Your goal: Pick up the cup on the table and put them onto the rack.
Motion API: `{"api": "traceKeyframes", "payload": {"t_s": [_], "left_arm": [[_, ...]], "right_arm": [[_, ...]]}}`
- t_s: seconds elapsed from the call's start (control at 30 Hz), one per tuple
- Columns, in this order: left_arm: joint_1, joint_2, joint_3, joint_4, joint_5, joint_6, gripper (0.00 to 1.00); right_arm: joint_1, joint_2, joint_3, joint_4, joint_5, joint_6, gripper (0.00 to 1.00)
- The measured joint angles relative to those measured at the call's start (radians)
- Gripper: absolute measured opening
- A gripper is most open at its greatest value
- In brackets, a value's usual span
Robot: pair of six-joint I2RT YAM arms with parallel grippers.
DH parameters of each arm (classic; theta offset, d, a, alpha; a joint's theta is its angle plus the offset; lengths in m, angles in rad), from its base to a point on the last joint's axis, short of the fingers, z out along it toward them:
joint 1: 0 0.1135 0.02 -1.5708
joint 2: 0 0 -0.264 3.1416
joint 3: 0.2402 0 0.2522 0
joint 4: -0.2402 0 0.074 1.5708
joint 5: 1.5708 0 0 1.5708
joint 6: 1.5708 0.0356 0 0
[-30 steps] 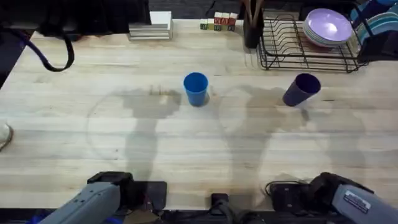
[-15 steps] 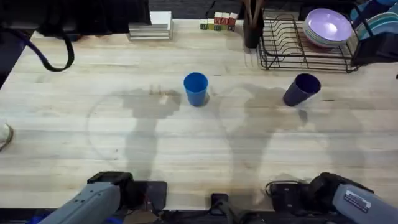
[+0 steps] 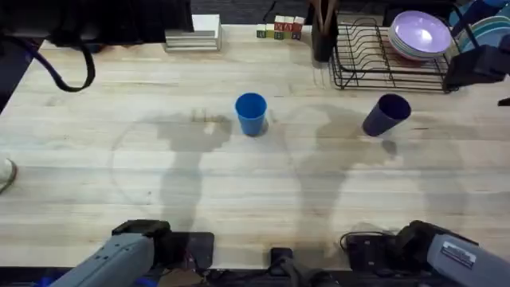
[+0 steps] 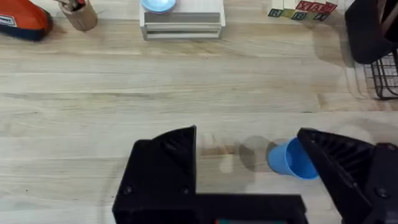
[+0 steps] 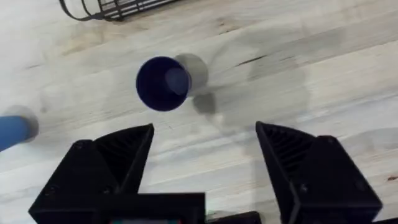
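Two cups stand upright on the wooden table: a light blue cup [image 3: 251, 113] near the middle and a dark blue cup [image 3: 387, 114] to its right. The black wire rack [image 3: 374, 68] sits at the back right, behind the dark cup, with purple dishes [image 3: 421, 33] in it. Both arms are raised well above the table. My left gripper [image 4: 249, 171] is open, and the light blue cup [image 4: 291, 160] lies beyond it beside one finger. My right gripper [image 5: 205, 152] is open and empty, with the dark blue cup [image 5: 163, 84] ahead of it and the rack's edge [image 5: 112, 7] farther off.
A white stack [image 3: 194, 36], letter blocks [image 3: 280, 29] and a dark holder [image 3: 323, 36] line the back edge. Teal plates [image 3: 482, 28] and a dark shape [image 3: 478, 68] sit right of the rack. An orange-red object [image 4: 22, 22] and a wooden pot [image 4: 81, 15] lie far left.
The dark shape at the right edge beside the rack has shifted a little. The cups and my left arm have not moved, but my right arm has moved a little.
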Motion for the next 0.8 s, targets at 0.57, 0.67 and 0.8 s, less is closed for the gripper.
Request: {"api": "traceKeyframes", "payload": {"t_s": [0.57,0.67,0.8], "left_arm": [[0.0,0.0,0.0,0.0,0.0,0.0,0.994],[0.0,0.0,0.0,0.0,0.0,0.0,0.993],[0.0,0.0,0.0,0.0,0.0,0.0,0.993]], "right_arm": [[0.0,0.211,-0.062,0.082,0.0,0.0,0.995],[0.0,0.236,-0.062,0.081,0.0,0.0,0.996],[0.0,0.267,-0.062,0.082,0.0,0.0,0.996]]}}
